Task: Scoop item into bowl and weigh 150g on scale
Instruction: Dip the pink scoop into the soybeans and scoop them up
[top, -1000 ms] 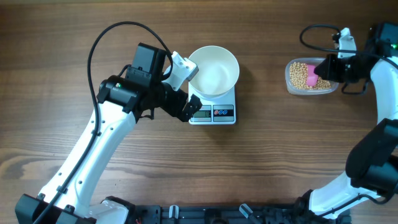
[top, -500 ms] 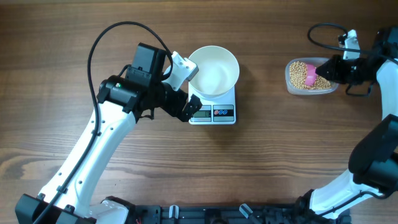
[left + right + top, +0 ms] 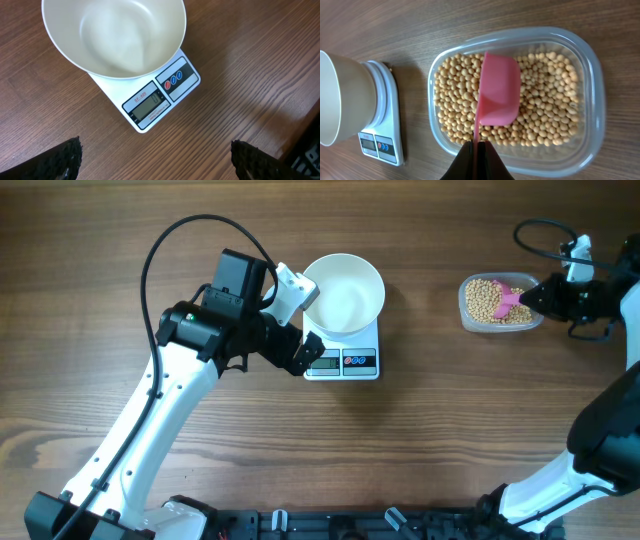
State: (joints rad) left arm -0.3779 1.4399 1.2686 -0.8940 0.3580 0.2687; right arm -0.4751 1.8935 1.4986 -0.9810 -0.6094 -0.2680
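Note:
The white bowl (image 3: 343, 293) sits empty on the white scale (image 3: 343, 358), whose display faces the table front. In the left wrist view the bowl (image 3: 114, 37) and scale (image 3: 160, 97) lie ahead of my left gripper (image 3: 156, 157), which stands wide open over bare wood. At the far right, tan beans (image 3: 485, 300) fill a clear plastic tub (image 3: 500, 326). My right gripper (image 3: 545, 298) is shut on the thin handle of a pink scoop (image 3: 497, 90), which rests face down on the beans (image 3: 455, 100) in the tub (image 3: 590, 95).
The left arm's black and white links (image 3: 200, 350) reach across the table's left half up to the scale. A black cable (image 3: 535, 235) loops above the right wrist near the table's back right edge.
The right gripper has drawn back to the right with the pink scoop, which now lies nearer the tub's right side. The left arm, bowl and scale have not moved.

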